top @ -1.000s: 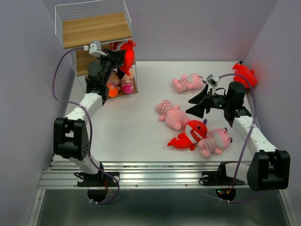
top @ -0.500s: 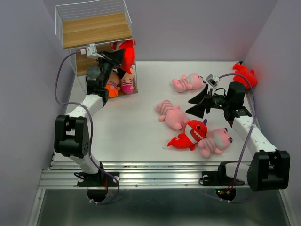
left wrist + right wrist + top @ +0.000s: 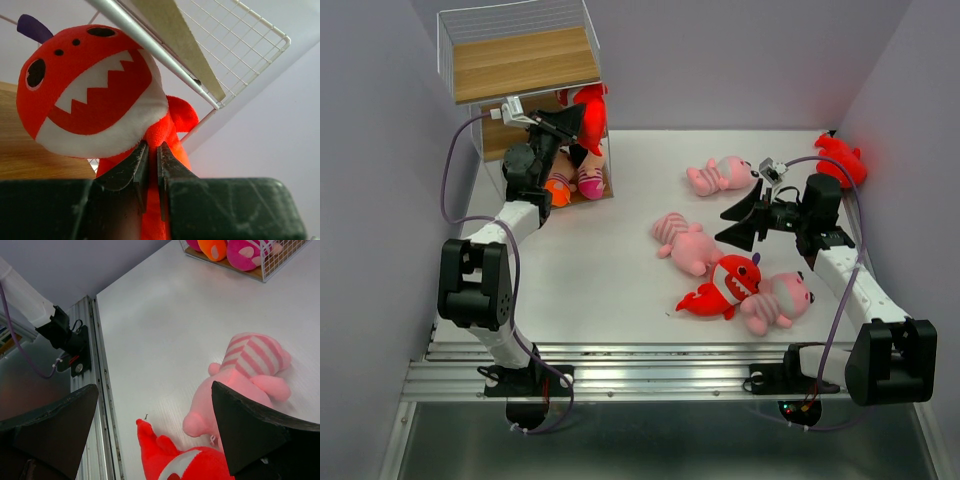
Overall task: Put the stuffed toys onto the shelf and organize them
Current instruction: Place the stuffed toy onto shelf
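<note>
My left gripper (image 3: 560, 122) (image 3: 150, 146) is shut on a red shark (image 3: 590, 114) (image 3: 95, 90) with white teeth, pinching it just below the head. It holds the shark at the front right of the shelf (image 3: 520, 62) (image 3: 172, 37), level with the middle board. Dolls with pink and orange feet (image 3: 575, 181) lie on the bottom tier. On the table are three pink striped animals (image 3: 685, 243) (image 3: 775, 300) (image 3: 720, 175) and another red shark (image 3: 725, 285). A third shark (image 3: 840, 158) sits at the far right. My right gripper (image 3: 738, 222) (image 3: 155, 387) hangs open above the middle animal (image 3: 250, 375).
The shelf stands at the table's far left corner against the wall. Its thin white wire frame (image 3: 240, 55) runs close over the held shark. The metal rail (image 3: 97, 390) marks the table's near edge.
My left gripper has lifted a little and turned at the shelf with the shark in it. The right arm and the toys on the table have not moved.
</note>
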Robot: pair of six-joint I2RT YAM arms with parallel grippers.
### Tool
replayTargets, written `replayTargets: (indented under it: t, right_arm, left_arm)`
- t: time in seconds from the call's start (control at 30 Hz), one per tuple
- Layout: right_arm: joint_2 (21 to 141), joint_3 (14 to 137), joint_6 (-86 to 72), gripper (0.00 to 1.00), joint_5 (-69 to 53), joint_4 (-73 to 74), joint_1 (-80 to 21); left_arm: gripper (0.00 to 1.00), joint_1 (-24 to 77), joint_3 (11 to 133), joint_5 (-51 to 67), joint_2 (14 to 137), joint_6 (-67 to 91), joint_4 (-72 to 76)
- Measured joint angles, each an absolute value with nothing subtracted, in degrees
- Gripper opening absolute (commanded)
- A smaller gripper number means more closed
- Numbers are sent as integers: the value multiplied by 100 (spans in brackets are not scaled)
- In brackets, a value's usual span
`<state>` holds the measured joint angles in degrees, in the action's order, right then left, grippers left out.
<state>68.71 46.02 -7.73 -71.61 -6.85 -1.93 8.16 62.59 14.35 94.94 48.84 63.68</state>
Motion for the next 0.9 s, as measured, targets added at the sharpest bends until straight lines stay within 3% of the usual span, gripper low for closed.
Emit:
replayTargets:
  t: [0.57,0.9]
  right_arm:
    - [6871,4602,-773,100,-7166,-685,-148]
    - [6871,4602,-773,100,-7181,-687,-148]
  left_arm:
    - [14,814,6259,1352,9594,5113,6399]
    - [28,810,6259,1245,9679,5120,6121]
